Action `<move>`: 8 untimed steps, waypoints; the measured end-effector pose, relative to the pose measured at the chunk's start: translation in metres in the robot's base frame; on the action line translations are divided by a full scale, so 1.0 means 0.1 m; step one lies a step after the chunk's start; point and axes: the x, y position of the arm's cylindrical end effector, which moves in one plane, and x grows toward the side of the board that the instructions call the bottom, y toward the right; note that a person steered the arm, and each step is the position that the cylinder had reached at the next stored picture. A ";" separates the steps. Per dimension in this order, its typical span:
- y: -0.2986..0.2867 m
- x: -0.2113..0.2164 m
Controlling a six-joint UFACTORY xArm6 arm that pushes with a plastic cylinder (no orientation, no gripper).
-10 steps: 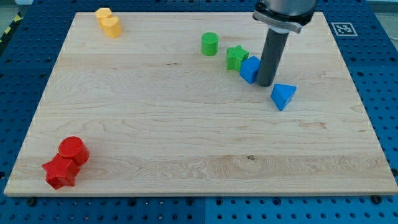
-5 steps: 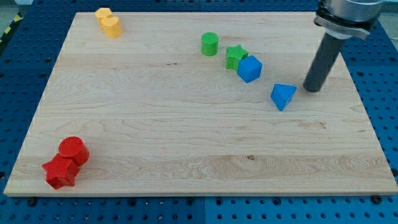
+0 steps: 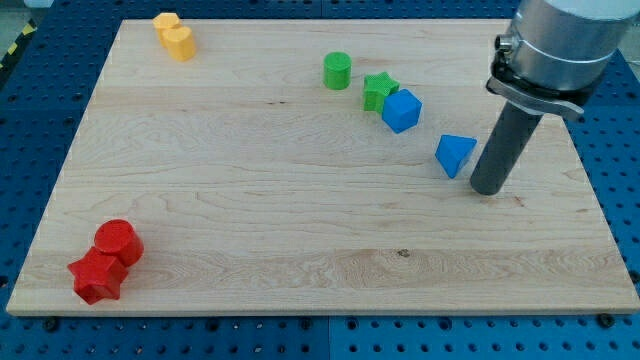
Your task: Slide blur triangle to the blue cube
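The blue triangle (image 3: 455, 155) lies on the wooden board right of centre. The blue cube (image 3: 402, 110) sits up and to its left, a short gap between them, and touches the green star (image 3: 378, 91). My tip (image 3: 486, 189) rests on the board just to the right of the blue triangle and slightly below it, very close to its right edge. The rod rises from there toward the view's top right.
A green cylinder (image 3: 338, 70) stands left of the green star. Two yellow blocks (image 3: 175, 36) sit at the top left. A red cylinder (image 3: 119, 240) and a red star (image 3: 96, 276) sit at the bottom left. The board's right edge (image 3: 585, 180) is near the rod.
My tip moved from beside the blue cube to the right, past the triangle, then down and left to the triangle's right side. The blocks have not moved.
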 end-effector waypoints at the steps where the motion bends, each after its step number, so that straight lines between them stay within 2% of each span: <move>1: -0.04 0.00; 3: 0.23 -0.02; 4: 0.33 -0.17; 8: -0.45 -0.47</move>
